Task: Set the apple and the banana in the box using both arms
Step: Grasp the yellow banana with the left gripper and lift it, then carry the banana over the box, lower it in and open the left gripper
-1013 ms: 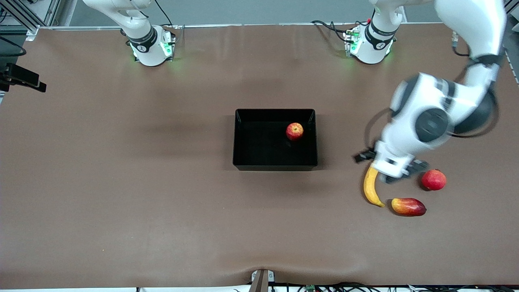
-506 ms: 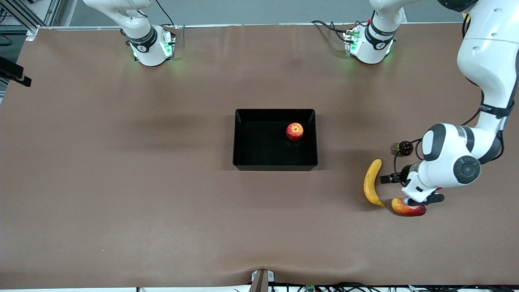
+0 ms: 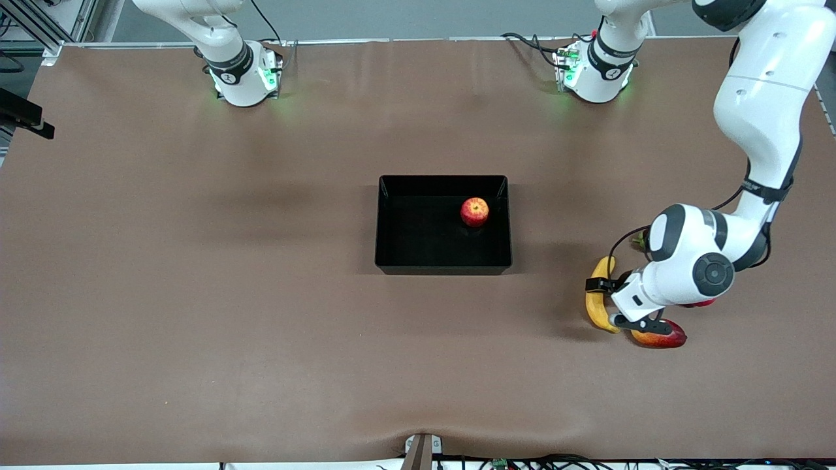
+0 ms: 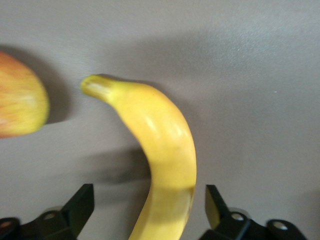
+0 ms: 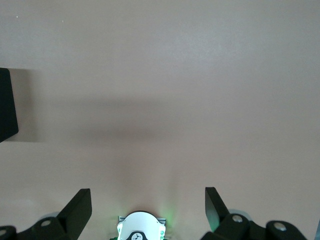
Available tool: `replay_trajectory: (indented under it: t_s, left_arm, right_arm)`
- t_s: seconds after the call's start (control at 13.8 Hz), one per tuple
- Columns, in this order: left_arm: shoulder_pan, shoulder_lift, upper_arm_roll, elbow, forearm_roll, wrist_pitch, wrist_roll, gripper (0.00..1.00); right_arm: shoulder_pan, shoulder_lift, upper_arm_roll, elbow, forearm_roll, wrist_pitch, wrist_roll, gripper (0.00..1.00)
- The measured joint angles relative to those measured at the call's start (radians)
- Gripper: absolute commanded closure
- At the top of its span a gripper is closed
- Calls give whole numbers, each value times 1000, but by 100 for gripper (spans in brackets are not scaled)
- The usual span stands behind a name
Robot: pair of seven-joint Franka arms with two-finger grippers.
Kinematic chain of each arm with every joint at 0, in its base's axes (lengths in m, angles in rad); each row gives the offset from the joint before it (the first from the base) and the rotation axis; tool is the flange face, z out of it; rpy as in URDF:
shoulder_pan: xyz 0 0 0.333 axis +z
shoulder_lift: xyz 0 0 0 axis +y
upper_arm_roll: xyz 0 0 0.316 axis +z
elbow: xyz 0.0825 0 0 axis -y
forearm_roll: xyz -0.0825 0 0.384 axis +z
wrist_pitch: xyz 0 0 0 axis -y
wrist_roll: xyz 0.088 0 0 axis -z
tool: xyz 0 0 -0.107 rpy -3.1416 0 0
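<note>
The banana [image 3: 594, 307] lies on the table toward the left arm's end, beside the mango. My left gripper [image 3: 610, 303] is down over it, open, with one finger on each side of its middle. In the left wrist view the banana [image 4: 165, 150] runs between the open fingers [image 4: 80, 205] of the left gripper [image 4: 149, 210]; I cannot tell whether they touch it. The apple [image 3: 475, 211] sits inside the black box [image 3: 444, 267], near its wall toward the left arm. My right gripper [image 5: 148, 210] is open and empty, high over bare table, facing its own base [image 5: 141, 227].
A red-yellow mango [image 3: 658, 338] lies just beside the banana's tip, also in the left wrist view [image 4: 20, 100]. A red pomegranate [image 3: 699, 303] is mostly hidden under the left arm. A corner of the box [image 5: 6, 105] shows in the right wrist view.
The left gripper swung from the banana's farther end out toward the mango, then came back and lowered astride the banana. The apple and the box have not moved.
</note>
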Motion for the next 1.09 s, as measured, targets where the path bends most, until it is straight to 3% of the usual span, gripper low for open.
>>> replay_trajectory:
  t_s: [0.14, 0.58, 1.09]
  left_arm:
    - [-2, 28, 0, 0, 0, 17, 2, 100]
    - [-46, -5, -18, 23, 1, -35, -247, 100]
    - [-328, -200, -51, 66, 0, -222, -650, 100]
  right_arm:
    - [-1, 0, 2, 0, 0, 0, 0, 0]
    - [-1, 0, 9, 0, 0, -14, -1, 0]
    - [-2, 0, 10, 0, 0, -19, -1, 0]
